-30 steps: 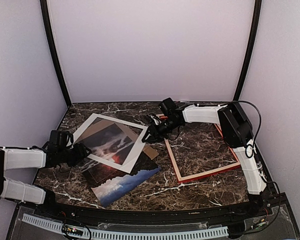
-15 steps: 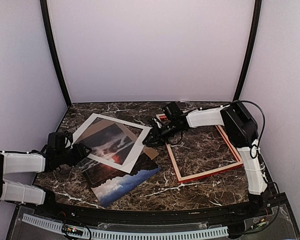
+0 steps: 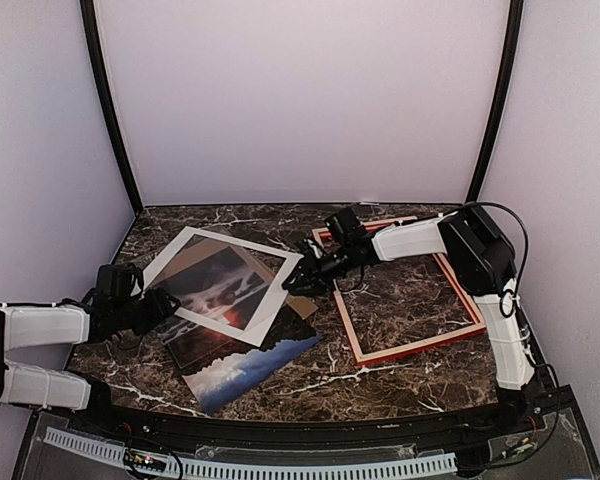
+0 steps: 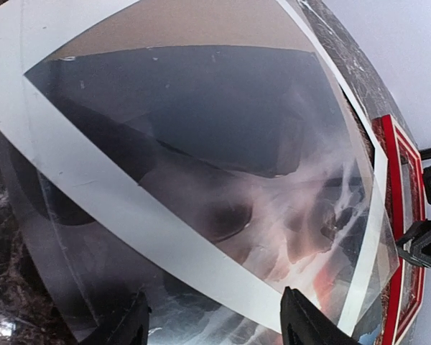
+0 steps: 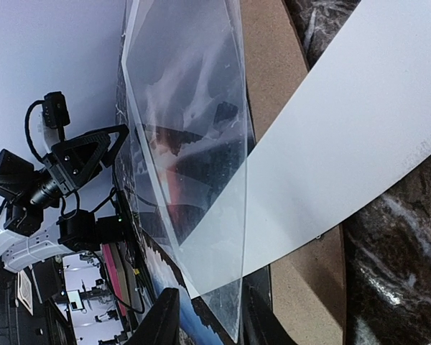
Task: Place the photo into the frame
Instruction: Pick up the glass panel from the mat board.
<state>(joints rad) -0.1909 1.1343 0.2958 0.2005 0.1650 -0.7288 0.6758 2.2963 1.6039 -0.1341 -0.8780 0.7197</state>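
The photo (image 3: 255, 368) lies on the table (image 3: 380, 385) at the near side of a loose pile. Its blue-white end sticks out toward the arms and the rest is tucked under a white mat (image 3: 172, 258) and a clear sheet (image 5: 194, 144). The frame (image 3: 420, 343) lies flat to the right of the pile, pale side up, with nothing in it but bare marble showing through.

The right gripper (image 3: 298, 282) is at the pile's right corner. The clear sheet's corner sits in the narrow gap between its fingers, tilted up off the mat, but I cannot tell whether it is actually pinched. The left gripper (image 3: 158, 303) is at the opposite edge with its fingers spread wide, the sheet's edge lying between them and nothing clamped.

The main risk is that corner hold – it is small and on a slick, stiff sheet. If the sheet slips out, it could drop back onto the mat and knock the pile sideways. A drag instead of a lift could pull the mat and the brown board (image 3: 302, 303) along, sliding the photo toward the near edge or scuffing its glossy face. The arms working against each other could also flex the sheet
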